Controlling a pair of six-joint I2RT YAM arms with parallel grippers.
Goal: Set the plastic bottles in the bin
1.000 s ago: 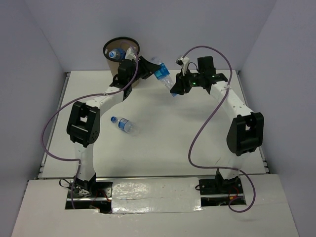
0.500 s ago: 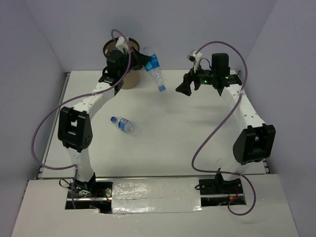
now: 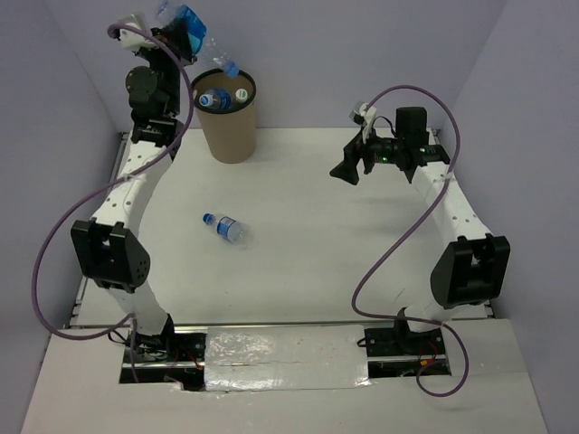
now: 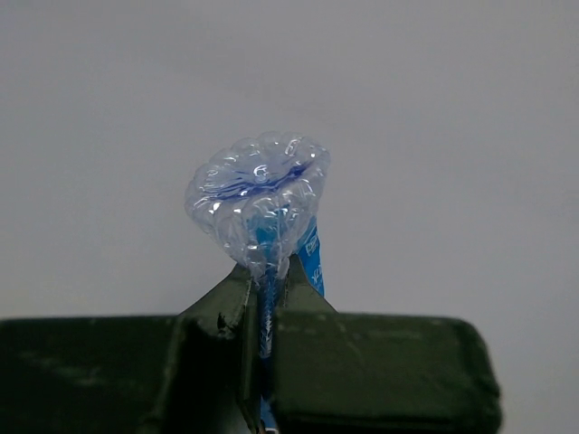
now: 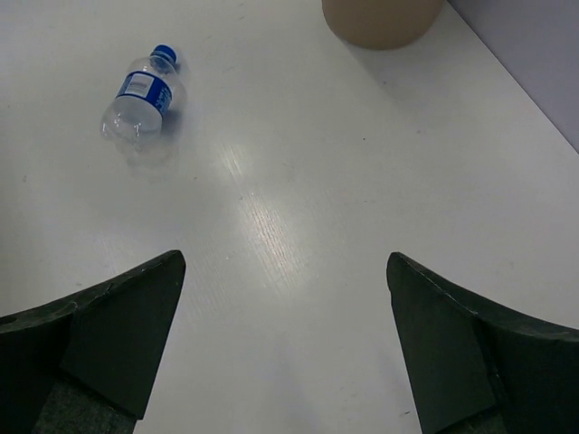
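Now our left gripper (image 4: 267, 282) clamps a crushed bottle (image 4: 261, 194) high near the bin (image 3: 228, 136), which holds two bottles (image 3: 217, 98). Our right gripper (image 5: 285, 262) gapes over the white table (image 3: 317, 262), where another bottle (image 3: 226, 228) lies loose; lavender walls (image 3: 380, 45) surround.

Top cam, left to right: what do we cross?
In order: left gripper, shut on the raised bottle → bin → right gripper, open. The loose bottle lying flat is left out, since it lines up with the bin across the view.
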